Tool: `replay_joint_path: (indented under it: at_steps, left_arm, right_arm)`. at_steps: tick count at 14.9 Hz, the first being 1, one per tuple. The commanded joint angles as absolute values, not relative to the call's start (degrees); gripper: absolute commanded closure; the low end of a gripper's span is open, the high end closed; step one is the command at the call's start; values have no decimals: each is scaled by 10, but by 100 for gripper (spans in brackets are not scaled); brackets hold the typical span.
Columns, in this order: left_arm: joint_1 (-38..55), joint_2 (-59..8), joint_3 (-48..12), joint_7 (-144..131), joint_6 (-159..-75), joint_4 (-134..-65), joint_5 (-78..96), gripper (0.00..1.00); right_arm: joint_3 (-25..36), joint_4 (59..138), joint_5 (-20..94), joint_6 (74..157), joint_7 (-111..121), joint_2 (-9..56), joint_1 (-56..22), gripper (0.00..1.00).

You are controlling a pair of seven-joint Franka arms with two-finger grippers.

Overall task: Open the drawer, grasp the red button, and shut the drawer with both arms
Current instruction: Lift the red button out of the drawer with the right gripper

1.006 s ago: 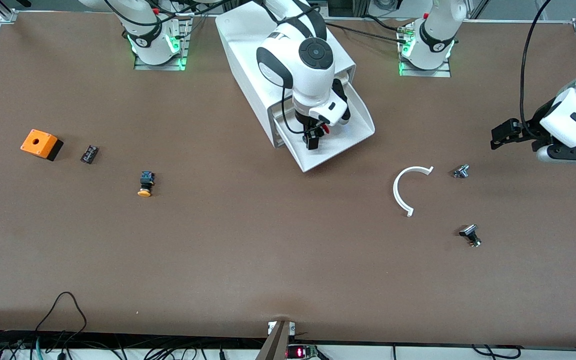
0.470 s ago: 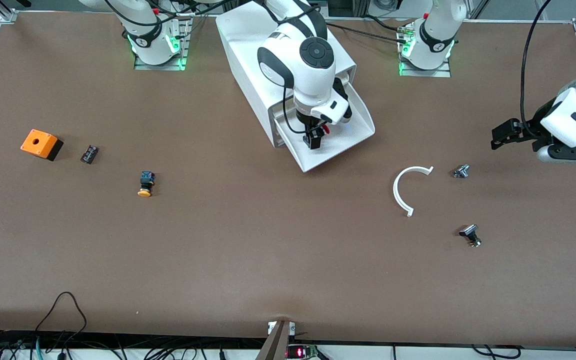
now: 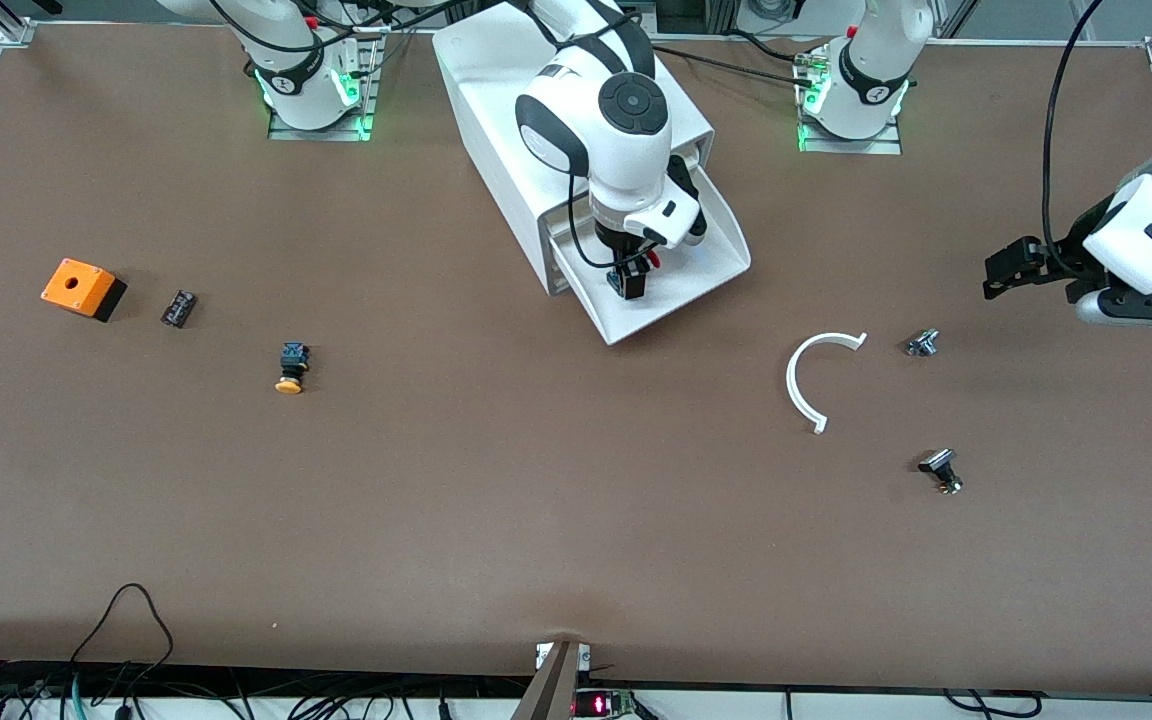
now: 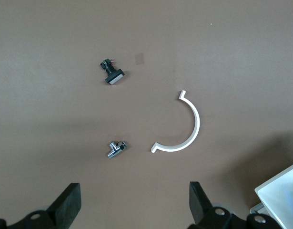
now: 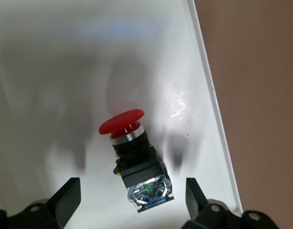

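The drawer [image 3: 701, 280] stands pulled out of the white cabinet [image 3: 496, 90]. The red-capped button [image 3: 650, 260] lies on its side on the drawer floor [image 5: 51, 71]. In the right wrist view the button [image 5: 132, 148] shows its red cap and dark body. My right gripper [image 3: 628, 282] hangs over the drawer, open. Its fingers [image 5: 65, 200] stand on either side of the button's body, apart from it. My left gripper [image 3: 1004, 272] waits open and empty above the table at the left arm's end; it also shows in the left wrist view [image 4: 135, 210].
A white arc [image 3: 808, 380], a metal fitting [image 3: 923, 343] and a black part [image 3: 941, 470] lie under the left gripper's area. An orange box with a hole [image 3: 83, 288], a small black part [image 3: 178, 308] and a yellow-capped button [image 3: 290, 368] lie toward the right arm's end.
My right gripper has shifted very slightly over the open drawer. The left arm has not moved.
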State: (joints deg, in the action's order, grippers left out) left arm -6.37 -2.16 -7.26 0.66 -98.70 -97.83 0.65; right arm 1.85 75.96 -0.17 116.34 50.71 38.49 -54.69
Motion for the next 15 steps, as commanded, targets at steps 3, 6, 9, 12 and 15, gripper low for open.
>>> replay_joint_path:
  at_steps: [3, 6, 9, 12, 15]
  left_arm:
    - [-60, -38, -69, 3, -964, -947, 0, 0]
    - [-60, -38, -69, 3, -964, -947, 0, 0]
    - [-60, -38, -69, 3, -962, -947, 0, 0]
    - [-60, -38, -69, 3, -962, -947, 0, 0]
    - [-60, -38, -69, 3, -962, -947, 0, 0]
  right_arm:
    - [23, 757, 4, 1176, 514, 394, -547, 2]
    - [24, 757, 16, 1175, 514, 391, -545, 2]
    - [26, 757, 12, 1181, 519, 394, -546, 11]
    - [26, 757, 11, 1186, 521, 397, -548, 27]
    - [26, 757, 11, 1186, 521, 399, -548, 45]
